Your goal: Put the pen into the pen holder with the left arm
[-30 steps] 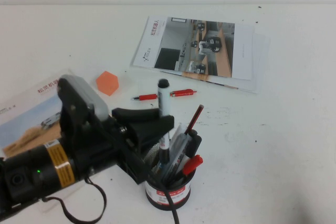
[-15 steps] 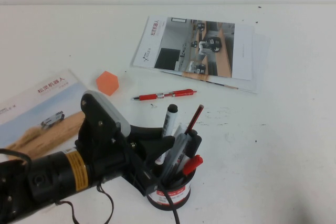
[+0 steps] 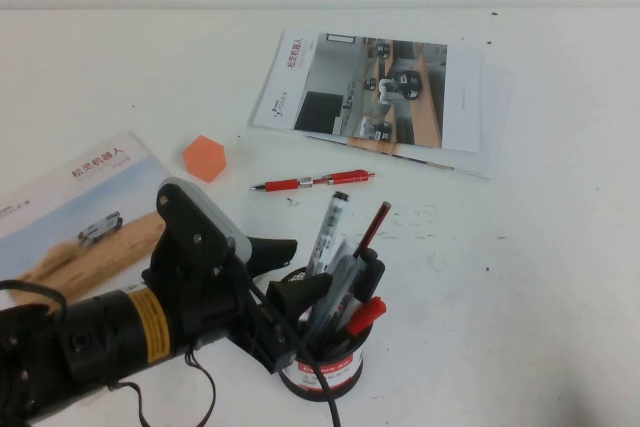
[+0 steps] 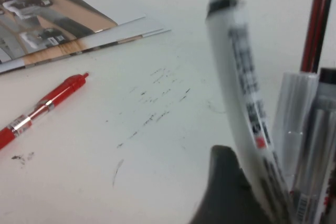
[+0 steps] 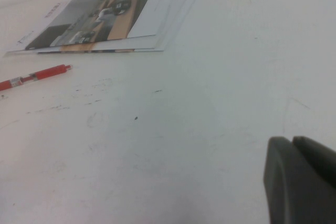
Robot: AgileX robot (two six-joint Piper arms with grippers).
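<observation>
1. Step: release. The pen (image 3: 329,232) stood in the holder (image 3: 322,359), near side of the surface (image 3: 540,277), leaning right against the other pens, black cap up and clear of the rim.
2. Left gripper (image 3: 283,269) sat at the holder's left rim. Its jaws looked parted, one finger (image 3: 268,249) left of the pen, the other at the rim. I judged the pen let go, not gripped.
3. Right gripper (image 5: 299,179): only a dark tip showed in its wrist view, low over bare surface; jaws appeared pressed together, holding nothing.
4. Next move, as I read it: lift the left arm up and back left without catching the pen or tipping the holder.
5. Holder contents: the pen, a thin dark-red stick (image 3: 372,228), a red-tipped pen (image 3: 366,313), several grey and black ones. Pretty full.
6. A red pen (image 3: 313,182) lay loose farther back.
</observation>
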